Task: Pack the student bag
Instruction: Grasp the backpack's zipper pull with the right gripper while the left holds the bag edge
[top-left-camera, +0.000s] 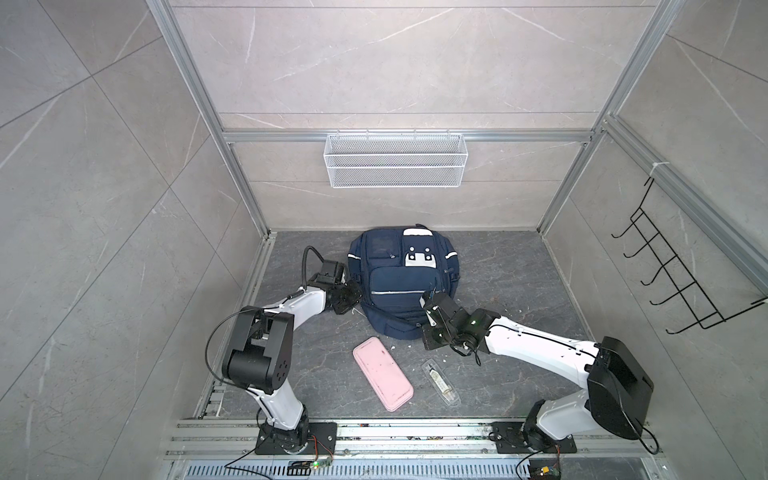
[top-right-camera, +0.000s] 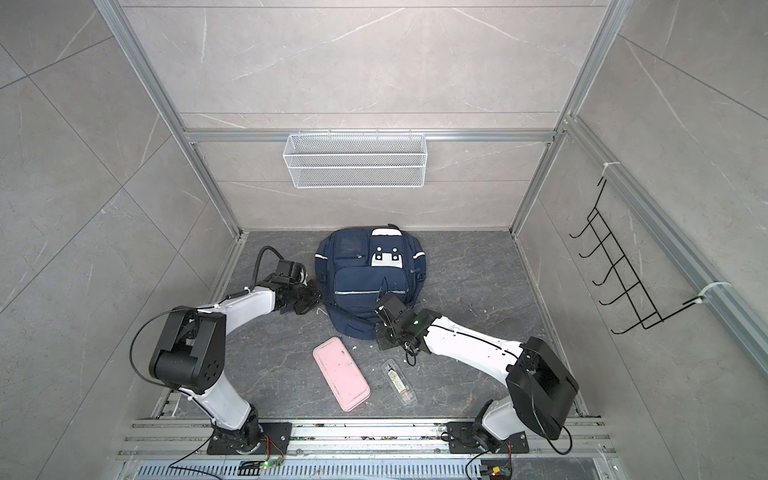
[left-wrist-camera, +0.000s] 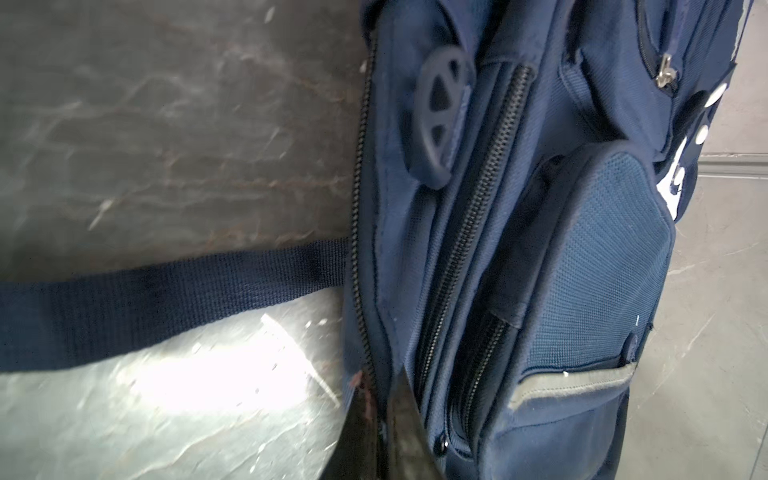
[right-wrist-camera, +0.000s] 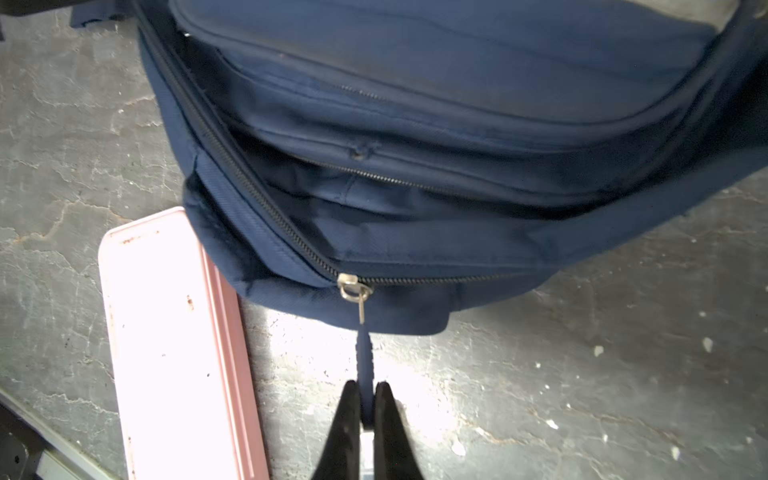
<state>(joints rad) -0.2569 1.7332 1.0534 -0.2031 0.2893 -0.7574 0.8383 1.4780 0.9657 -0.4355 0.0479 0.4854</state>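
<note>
The navy student bag (top-left-camera: 399, 286) (top-right-camera: 365, 282) lies flat at the back of the floor, front pockets up. My left gripper (top-left-camera: 355, 293) (left-wrist-camera: 380, 399) is at the bag's left side, shut on the fabric edge along the main zipper (left-wrist-camera: 359, 208). A strap (left-wrist-camera: 166, 295) runs out from that side across the floor. My right gripper (top-left-camera: 417, 332) (right-wrist-camera: 365, 388) is at the bag's near end, shut on the blue pull cord (right-wrist-camera: 365, 357) hanging from the metal zipper slider (right-wrist-camera: 348, 284). The main zipper looks closed up to the slider.
A pink flat case (top-left-camera: 382, 374) (right-wrist-camera: 174, 332) lies on the floor just in front of the bag. A clear case (top-left-camera: 440, 382) with a small item inside lies to its right. A white wire basket (top-left-camera: 395, 160) hangs on the back wall and a black hook rack (top-left-camera: 681, 270) on the right wall.
</note>
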